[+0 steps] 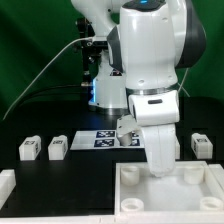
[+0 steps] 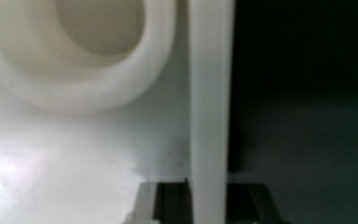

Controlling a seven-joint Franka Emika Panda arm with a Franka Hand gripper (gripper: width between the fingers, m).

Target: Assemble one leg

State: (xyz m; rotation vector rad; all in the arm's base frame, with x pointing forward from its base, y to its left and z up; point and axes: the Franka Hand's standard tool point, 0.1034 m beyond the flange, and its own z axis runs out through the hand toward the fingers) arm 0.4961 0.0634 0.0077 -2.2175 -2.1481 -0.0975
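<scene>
**A:** Exterior view first: where are the legs?

**B:** 4 show, one mostly hidden behind the gripper, all loose on the black table (image 1: 70, 180). Leg 1 (image 1: 27, 148) and leg 2 (image 1: 57, 147) lie side by side at the exterior view's left. Leg 3 (image 1: 200, 145) is well apart from them, at its right. The marker board (image 1: 98, 139) lies between them. None stands in the tray (image 1: 165, 195).

**A:** And the gripper?

**B:** The gripper (image 1: 160, 168) is down at the tray's far edge, just in front of the mostly hidden leg. Its fingertips are hidden from this side.

**A:** Wrist view?

**B:** Close on the tray (image 2: 87, 150): a round socket (image 2: 78, 45), empty, and an upright wall (image 2: 208, 90). The dark fingers (image 2: 162, 208) sit one on each side of that wall, right against it. So the gripper (image 2: 208, 208) appears to be pinching the wall. No leg is in view.

**A:** So how far along?

**B:** Early, I'd judge. The tray is in hand. Fetching 1 leg, bringing it to a socket and fixing it there are all left to do.
</scene>
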